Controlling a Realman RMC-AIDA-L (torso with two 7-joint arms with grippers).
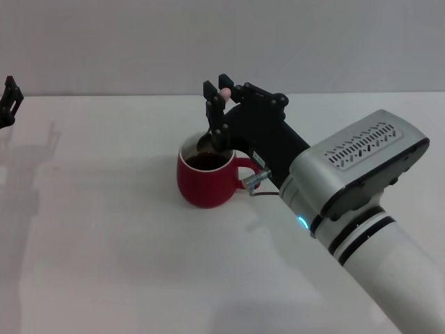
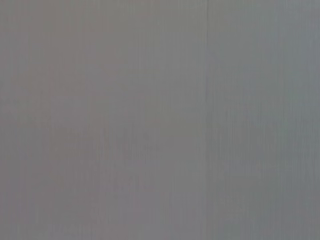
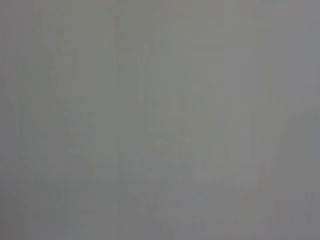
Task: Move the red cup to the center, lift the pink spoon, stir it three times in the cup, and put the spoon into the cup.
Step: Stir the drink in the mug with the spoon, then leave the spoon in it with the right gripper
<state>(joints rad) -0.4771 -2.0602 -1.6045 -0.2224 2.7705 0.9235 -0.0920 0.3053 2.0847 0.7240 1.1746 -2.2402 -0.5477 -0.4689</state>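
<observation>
Fingers of the right tool point(image 1: 217, 118), reaching in from the right, clench the thin pink-handled metal spoon point(image 1: 211, 132) over the glossy dark-red ceramic cup point(image 1: 206, 178) mid-desk point(image 1: 104, 264), left tool point(image 1: 8, 101) parked far left.

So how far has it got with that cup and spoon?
The red cup already stands mid-table. The right gripper holds the pink spoon upright, its bowl at the cup's mouth, so stirring looks in hand. Letting the spoon go into the cup remains. The left gripper waits at the table's far-left edge.
</observation>
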